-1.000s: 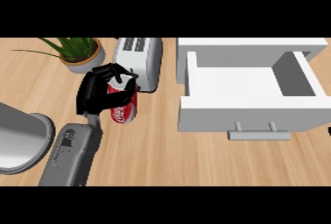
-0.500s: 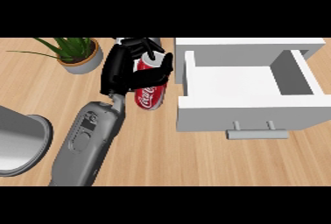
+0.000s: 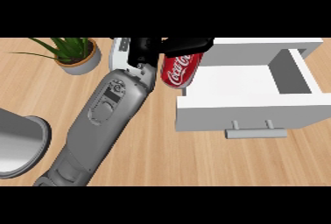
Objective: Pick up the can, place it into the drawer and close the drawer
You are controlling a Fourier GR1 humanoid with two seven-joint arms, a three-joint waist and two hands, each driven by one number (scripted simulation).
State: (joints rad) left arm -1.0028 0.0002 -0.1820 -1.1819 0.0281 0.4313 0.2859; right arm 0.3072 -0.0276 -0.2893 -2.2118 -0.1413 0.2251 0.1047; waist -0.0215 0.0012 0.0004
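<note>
The left robot hand (image 3: 169,45) is curled around the top of the red can (image 3: 181,68), holding it tilted at the open drawer's (image 3: 245,114) left edge.

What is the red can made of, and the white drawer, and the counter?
The red can looks like thin metal: glossy printed sides. The white open drawer seems painted wood or plastic, matte and plain, with a grey bar handle. The counter looks like light wood; grain lines show.

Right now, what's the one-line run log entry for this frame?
phase: carrying | left hand: shut on can | can: lifted, by drawer's left wall | drawer: open, no can inside | right hand: not in view
</note>
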